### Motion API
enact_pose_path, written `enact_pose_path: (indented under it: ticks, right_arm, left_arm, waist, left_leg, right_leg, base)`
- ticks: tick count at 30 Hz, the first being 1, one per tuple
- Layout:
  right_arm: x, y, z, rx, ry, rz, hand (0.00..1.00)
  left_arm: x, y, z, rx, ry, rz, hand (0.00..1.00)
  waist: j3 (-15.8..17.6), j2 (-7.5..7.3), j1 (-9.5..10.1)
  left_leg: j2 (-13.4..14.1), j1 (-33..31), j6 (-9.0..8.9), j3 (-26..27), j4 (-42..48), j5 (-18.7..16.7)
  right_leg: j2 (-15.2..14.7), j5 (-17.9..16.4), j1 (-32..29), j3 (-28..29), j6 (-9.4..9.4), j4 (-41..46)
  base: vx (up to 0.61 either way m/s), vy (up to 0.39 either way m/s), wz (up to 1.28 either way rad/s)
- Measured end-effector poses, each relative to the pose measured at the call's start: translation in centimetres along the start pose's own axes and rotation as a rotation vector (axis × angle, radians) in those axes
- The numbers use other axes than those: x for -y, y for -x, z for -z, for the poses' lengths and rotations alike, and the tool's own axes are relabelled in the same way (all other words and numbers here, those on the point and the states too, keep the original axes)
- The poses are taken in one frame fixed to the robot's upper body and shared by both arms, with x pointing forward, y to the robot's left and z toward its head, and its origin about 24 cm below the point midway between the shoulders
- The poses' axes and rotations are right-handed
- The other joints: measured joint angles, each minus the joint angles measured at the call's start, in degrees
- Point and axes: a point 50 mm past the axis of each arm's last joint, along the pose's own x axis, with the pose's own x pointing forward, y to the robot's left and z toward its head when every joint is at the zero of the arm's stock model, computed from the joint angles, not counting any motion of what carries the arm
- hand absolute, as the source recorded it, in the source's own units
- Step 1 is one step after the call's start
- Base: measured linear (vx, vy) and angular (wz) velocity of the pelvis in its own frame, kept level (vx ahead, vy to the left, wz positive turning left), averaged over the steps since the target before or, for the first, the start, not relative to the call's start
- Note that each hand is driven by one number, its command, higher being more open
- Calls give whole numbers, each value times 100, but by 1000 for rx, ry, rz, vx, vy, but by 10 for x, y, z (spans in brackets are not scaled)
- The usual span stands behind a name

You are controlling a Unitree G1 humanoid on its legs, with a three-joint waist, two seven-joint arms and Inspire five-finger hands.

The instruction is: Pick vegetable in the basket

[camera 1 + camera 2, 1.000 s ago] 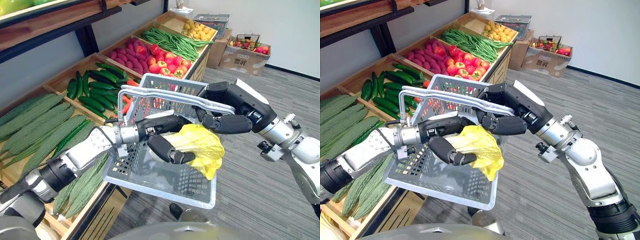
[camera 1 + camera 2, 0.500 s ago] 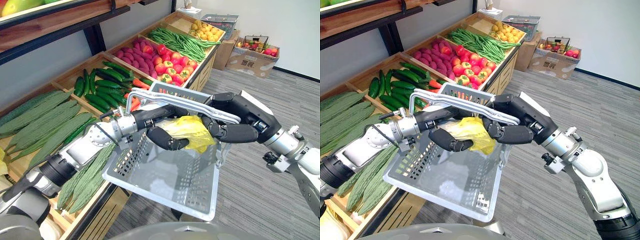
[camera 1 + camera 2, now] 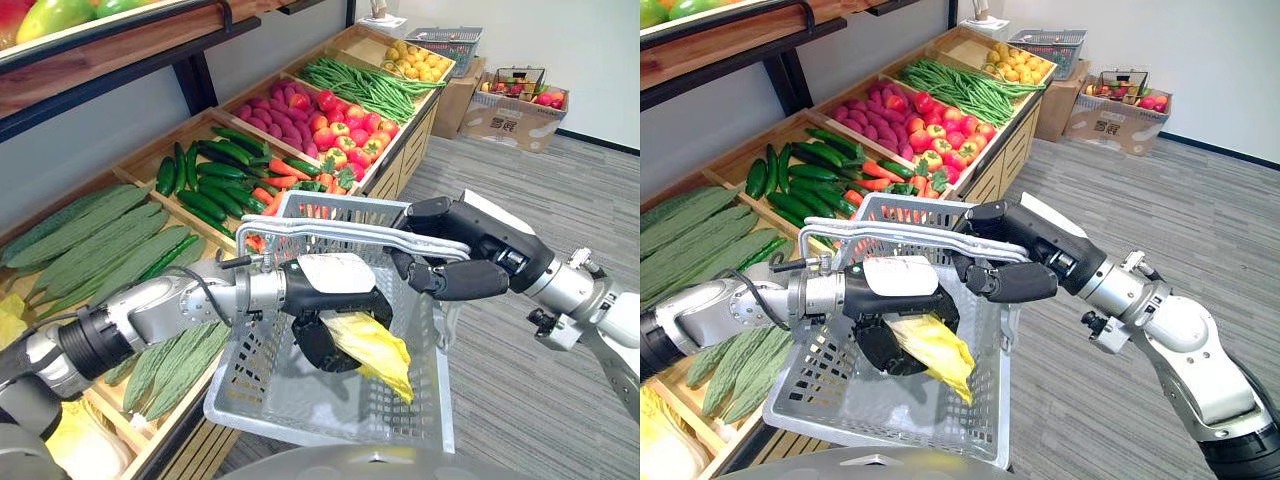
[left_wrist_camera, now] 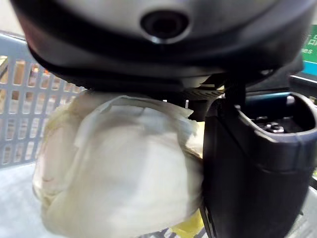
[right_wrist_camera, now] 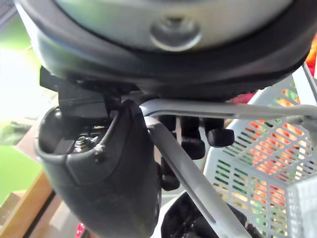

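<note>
**Left eye view:** The robot's left hand (image 3: 325, 335) reaches down inside the grey basket (image 3: 262, 372). Its fingers are curled round a yellow leafy vegetable (image 3: 372, 347), whose loose end hangs below the palm. Whether that end touches the basket floor cannot be told. The vegetable looks light, soft and easily bruised, so a hold round its firmer body rather than the floppy leaves seems wisest.

**Right eye view:** The right hand (image 3: 1008, 272) is wrapped round the basket's metal handle (image 3: 920, 238), holding the basket up beside the produce stand (image 3: 1005, 150).

**Left wrist view:** The vegetable's pale, crinkled leaves press against the palm. The thumb (image 4: 252, 168) is closed beside them, with the basket wall behind.

**Right wrist view:** The fingers (image 5: 192, 141) hook over the handle bar, with the basket mesh beyond.
</note>
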Motion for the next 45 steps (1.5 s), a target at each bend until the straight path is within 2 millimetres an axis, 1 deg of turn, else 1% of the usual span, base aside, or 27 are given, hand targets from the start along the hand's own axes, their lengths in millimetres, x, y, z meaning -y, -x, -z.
enact_pose_path:
  ticks: [1, 2, 11, 14, 21, 25, 28, 30, 34, 38, 41, 43, 45]
  right_arm:
    - [0, 0, 0, 0, 0, -1, 0]
    - [0, 0, 0, 0, -1, -1, 0]
    - [0, -1, -1, 6, 4, -3, 0]
    - [0, -1, -1, 6, 4, -5, 0]
    - [-1, -1, 0, 4, 1, -20, 0]
    - [-1, -1, 0, 5, 0, -19, 0]
    - [-1, -1, 0, 6, -1, -17, 0]
    - [-1, -1, -1, 10, -1, -10, 0]
    - [4, 1, -2, 16, 10, 20, 0]
    - [5, 3, 6, 0, -3, 53, 0]
    - [8, 6, 15, -38, -16, 77, 0]
    - [10, 9, 23, -82, -17, 93, 0]
    - [10, 10, 27, -103, -15, 100, 0]
  left_arm:
    - [1, 0, 0, 4, 2, 6, 0]
    - [4, -1, -1, 7, 8, 19, 100]
    - [9, -2, -5, 31, 38, 44, 100]
    - [8, -2, -6, 42, 63, 32, 100]
    - [6, -3, -7, 46, 53, 25, 100]
    - [-2, -2, -9, 48, 25, -9, 100]
    - [-19, 3, -12, 41, -45, -34, 100]
    - [-32, 12, -18, 41, -74, -46, 100]
    - [-39, 24, -28, 35, -43, -4, 100]
    - [-48, 41, -44, 31, 13, 79, 100]
    - [-47, 46, -55, 63, 73, 93, 100]
    - [-41, 46, -61, 94, 129, 116, 100]
    - [-36, 46, -63, 108, 170, 127, 100]
  waist:
    - [-6, 5, -3]
    - [-15, 14, -8]
    - [-35, 2, -56]
    - [-44, -3, -58]
    - [-111, -35, -60]
    - [-128, -43, -30]
    - [-136, -35, 25]
    - [-153, -9, 17]
    - [-197, 58, 48]
    - [-217, 87, 68]
    - [-250, 135, 77]
    - [-267, 162, 76]
    - [-268, 163, 72]
  left_leg:
    - [1, 0, 1, 0, 2, 0]
    - [2, 0, 1, 1, 6, 1]
    - [9, -11, 13, -1, 54, -13]
    - [9, -11, 13, -1, 55, -13]
    - [6, -67, 20, -75, 60, -8]
    - [4, -104, 25, -136, 73, -5]
    - [4, -124, 28, -176, 79, -3]
    - [2, -190, 35, -286, 92, 1]
    - [1, -190, 41, -356, 92, 6]
    - [-15, -194, 42, -435, 85, 9]
    - [-68, -199, 62, -463, 55, 21]
    - [-98, -198, 65, -466, 33, 23]
    - [-98, -197, 61, -470, 32, 24]
  right_leg:
    - [0, 0, 0, 0, 0, 0]
    - [0, 0, 0, 0, 0, 0]
    - [-5, 1, 0, 1, 1, 1]
    - [-5, 1, 0, 1, 2, 2]
    - [-14, 1, -1, -59, 1, 2]
    - [-22, 0, 5, -118, 1, 2]
    - [-29, 0, 14, -158, 0, 2]
    - [-38, -4, 17, -258, -6, 2]
    - [-45, -17, 62, -325, -27, 1]
    - [-63, -38, 107, -416, -60, 2]
    - [-103, -51, 115, -454, -80, 1]
    - [-127, -55, 116, -468, -85, 2]
    - [-127, -56, 118, -476, -87, 2]
  base:
    - [50, 34, 0]
    - [49, 36, -1]
    - [36, 36, 0]
    - [0, 0, 0]
    - [0, 0, 4]
    - [19, 18, 8]
    - [30, 30, 7]
    - [34, 24, 18]
    - [33, 27, 11]
    - [18, 40, 11]
    - [11, 43, 6]
    - [19, 69, 4]
    - [12, 53, 1]
